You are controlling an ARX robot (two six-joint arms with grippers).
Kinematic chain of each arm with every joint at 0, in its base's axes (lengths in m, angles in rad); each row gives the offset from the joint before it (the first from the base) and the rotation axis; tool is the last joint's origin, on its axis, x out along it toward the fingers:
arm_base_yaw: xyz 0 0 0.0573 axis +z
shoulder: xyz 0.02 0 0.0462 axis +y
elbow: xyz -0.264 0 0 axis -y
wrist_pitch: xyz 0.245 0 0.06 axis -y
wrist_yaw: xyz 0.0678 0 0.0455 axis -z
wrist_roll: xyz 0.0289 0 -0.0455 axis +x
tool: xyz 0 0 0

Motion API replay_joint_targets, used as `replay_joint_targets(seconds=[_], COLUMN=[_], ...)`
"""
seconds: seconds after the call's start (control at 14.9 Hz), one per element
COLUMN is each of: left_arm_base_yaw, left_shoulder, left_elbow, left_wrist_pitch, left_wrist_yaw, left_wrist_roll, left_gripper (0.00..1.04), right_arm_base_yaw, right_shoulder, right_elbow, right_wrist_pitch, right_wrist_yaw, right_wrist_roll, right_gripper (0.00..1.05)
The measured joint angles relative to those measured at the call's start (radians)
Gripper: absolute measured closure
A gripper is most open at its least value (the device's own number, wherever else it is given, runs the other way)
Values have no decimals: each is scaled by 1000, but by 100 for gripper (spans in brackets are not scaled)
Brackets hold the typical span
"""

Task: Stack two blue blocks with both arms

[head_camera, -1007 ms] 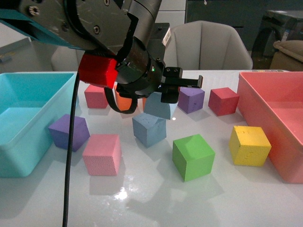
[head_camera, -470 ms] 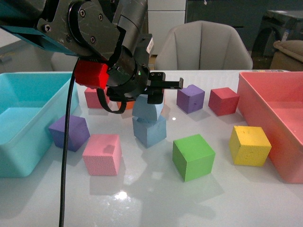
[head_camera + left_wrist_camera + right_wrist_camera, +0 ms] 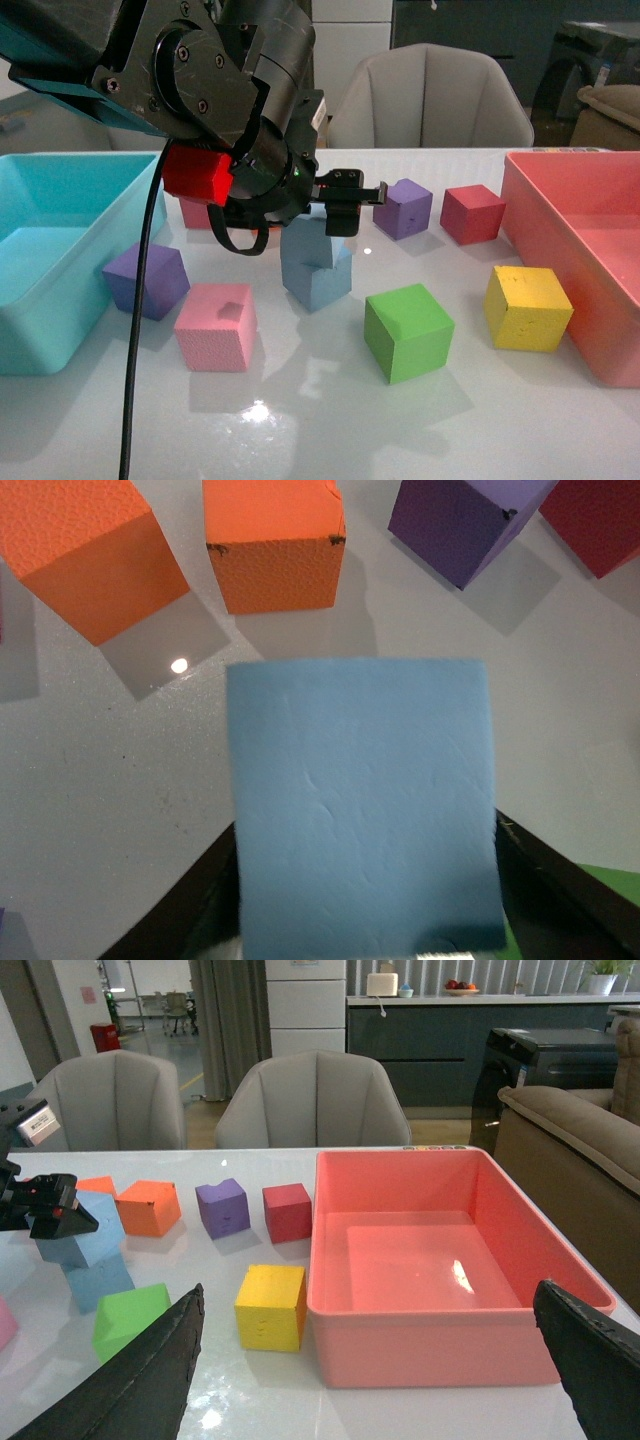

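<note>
The left gripper is releasing 1 pale dusty-blue foam cube, askew right over the 2nd matching cube: the placing step. Next, I judge, it should lift straight; the right gripper gapes empty.

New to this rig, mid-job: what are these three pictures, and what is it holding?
It is a two-armed robot at a white table. The front view looks out from its body. The other two pictures come from a camera on each wrist. The black left gripper is opening its jaws around a pale blue foam cube, tilted right over a second pale blue foam cube. Whether they touch is unclear. The left wrist view shows the upper cube close up. The right gripper is open and empty. Other coloured foam cubes, a turquoise bin and a pink bin share the table.
</note>
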State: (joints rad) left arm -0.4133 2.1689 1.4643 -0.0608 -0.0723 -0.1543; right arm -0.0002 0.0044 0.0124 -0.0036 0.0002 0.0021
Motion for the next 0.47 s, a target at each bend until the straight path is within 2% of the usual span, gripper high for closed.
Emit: replay_joint_targets(seconds=[0.2,0.27,0.47], left_arm_base_yaw=[0,0,-10], left_shoulder=[2,1,-48], left_elbow=[5,8,9], left_wrist_pitch=[20,32,48], left_wrist_yaw=[-15,-23,-33], left_wrist_roll=[2,2,3], left_gripper=[5,8,7], right_arm_base_yaw=[0,0,0], right_shoulder=[0,0,0], right_elbow=[0,0,0], right_wrist_pitch=[0,0,0], right_wrist_yaw=[0,0,0], right_wrist_roll=[0,0,0], right_gripper=[6,6,6])
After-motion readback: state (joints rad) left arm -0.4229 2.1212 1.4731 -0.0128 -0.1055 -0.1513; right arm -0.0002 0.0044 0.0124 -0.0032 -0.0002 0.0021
